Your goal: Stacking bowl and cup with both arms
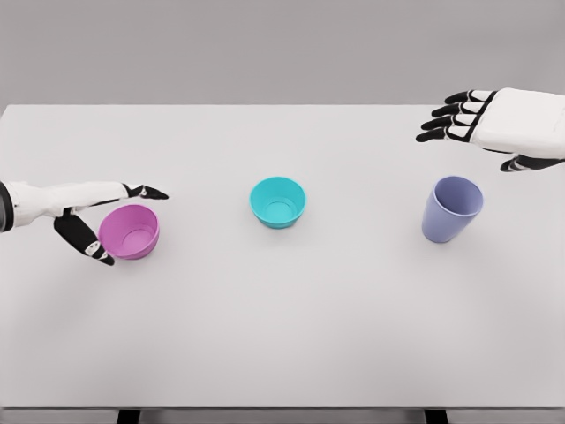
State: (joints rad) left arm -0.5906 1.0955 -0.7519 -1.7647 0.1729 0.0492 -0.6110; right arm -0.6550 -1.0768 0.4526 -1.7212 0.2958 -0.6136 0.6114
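Note:
A pink bowl [131, 232] stands upright on the white table [282, 336] at the left. My left hand [115, 221] is spread around its left side, fingers above the rim and thumb below, not closed on it. A teal bowl [277, 201] sits at the table's middle. A lavender cup [451, 208] stands upright at the right. My right hand [468, 119] hovers open above and behind the cup, fingers pointing left, holding nothing.
The table's near edge runs along the bottom of the view, with two dark legs below it. A plain grey wall lies behind the far edge.

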